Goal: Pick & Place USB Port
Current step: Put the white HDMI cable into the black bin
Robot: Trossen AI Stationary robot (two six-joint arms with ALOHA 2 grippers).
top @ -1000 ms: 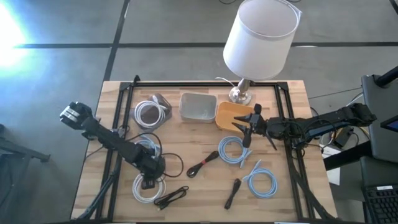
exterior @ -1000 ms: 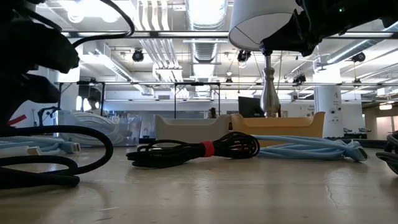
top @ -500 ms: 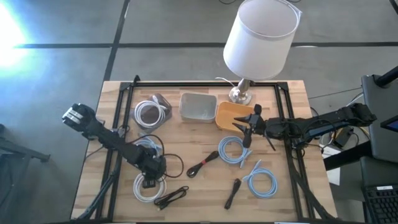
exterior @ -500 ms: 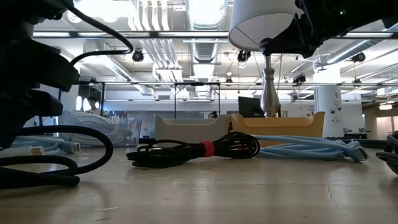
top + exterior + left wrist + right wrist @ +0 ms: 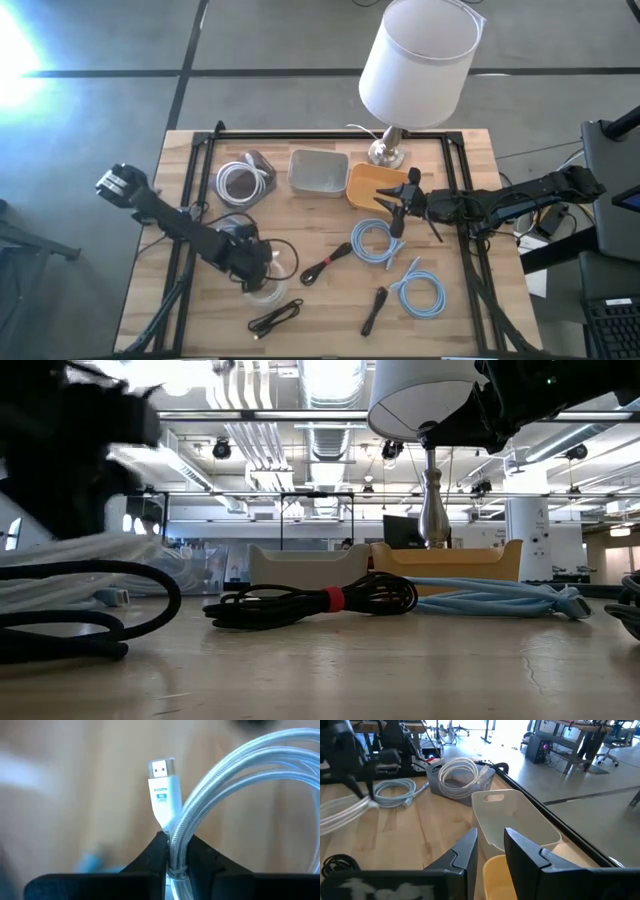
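Gripping the white cable (image 5: 235, 795) coil, your left tool (image 5: 258, 268) sits near-left on the table (image 5: 470, 320); both bins (image 5: 318, 172) lie far-right; right tool (image 5: 400, 200), mostly shut, waits beside them.

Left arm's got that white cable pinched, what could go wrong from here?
The left gripper is shut on only a few strands of the white cable, so the coil may slip or unravel. Its hanging loops sit close to the black cable and could snag it. The plug says HDMI, so it may be the wrong cable.
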